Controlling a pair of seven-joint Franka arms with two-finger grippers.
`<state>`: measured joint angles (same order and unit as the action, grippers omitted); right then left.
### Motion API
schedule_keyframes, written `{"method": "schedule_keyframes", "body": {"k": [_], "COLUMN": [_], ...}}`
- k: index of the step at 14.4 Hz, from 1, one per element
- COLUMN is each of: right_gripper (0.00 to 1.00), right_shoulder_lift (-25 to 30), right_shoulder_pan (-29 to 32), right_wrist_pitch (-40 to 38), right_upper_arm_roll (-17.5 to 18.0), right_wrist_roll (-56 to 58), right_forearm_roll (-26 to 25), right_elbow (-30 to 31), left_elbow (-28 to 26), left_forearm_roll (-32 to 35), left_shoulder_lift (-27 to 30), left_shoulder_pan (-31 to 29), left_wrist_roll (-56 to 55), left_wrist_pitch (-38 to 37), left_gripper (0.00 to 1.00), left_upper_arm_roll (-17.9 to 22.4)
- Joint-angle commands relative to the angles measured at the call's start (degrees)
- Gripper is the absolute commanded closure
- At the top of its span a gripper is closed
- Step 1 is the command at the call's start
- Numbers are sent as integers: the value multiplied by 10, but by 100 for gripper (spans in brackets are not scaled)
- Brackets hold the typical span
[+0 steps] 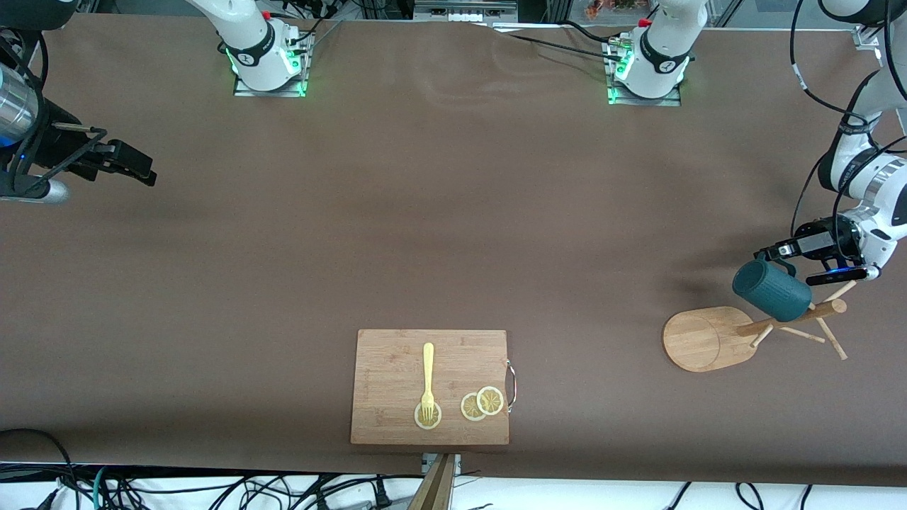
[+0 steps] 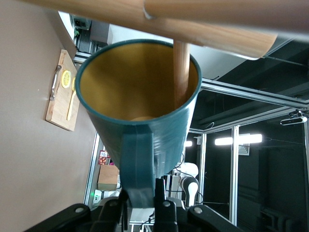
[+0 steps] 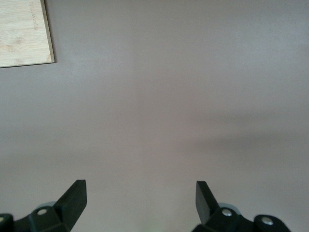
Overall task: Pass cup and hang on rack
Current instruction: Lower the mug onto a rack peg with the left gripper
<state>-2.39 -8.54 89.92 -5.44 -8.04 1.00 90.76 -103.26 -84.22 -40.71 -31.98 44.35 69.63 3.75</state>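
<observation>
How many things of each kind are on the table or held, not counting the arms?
Cup: 1
Rack: 1
Cutting board: 1
Fork: 1
Lemon slices: 3
Total: 7

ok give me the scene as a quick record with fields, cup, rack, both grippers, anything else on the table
cup: teal mug, held by its handle, a peg inside its mouth
rack: wooden mug tree, toward the left arm's end of the table
left gripper: shut on the cup handle
right gripper: open, empty, waiting over bare table
other: cutting board with fork and lemon slices
</observation>
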Motion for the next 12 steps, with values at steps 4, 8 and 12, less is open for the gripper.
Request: {"method": "schedule_keyframes", "body": {"k": [4, 8, 12], "right_gripper": [0, 0, 0], "right_shoulder_lift": [-1, -1, -1], "right_shoulder_pan": [3, 3, 3], "right_wrist_pitch": [-1, -1, -1], "right_upper_arm_roll": [3, 3, 3], "right_wrist_roll": [4, 4, 4], "right_forearm_roll": [9, 9, 9], "right_elbow": [-8, -8, -8], "left_elbow": [30, 49, 65], "left_forearm_roll": [-19, -19, -8], "left_shoulder_lift": [-42, -54, -47], "left_shoulder_pan": [-14, -15, -15], "left_wrist_roll": [8, 11, 9], "left_wrist_pitch": [-25, -30, -34], "left_gripper": [100, 41, 0], "left_upper_arm_roll": [-6, -7, -6]}}
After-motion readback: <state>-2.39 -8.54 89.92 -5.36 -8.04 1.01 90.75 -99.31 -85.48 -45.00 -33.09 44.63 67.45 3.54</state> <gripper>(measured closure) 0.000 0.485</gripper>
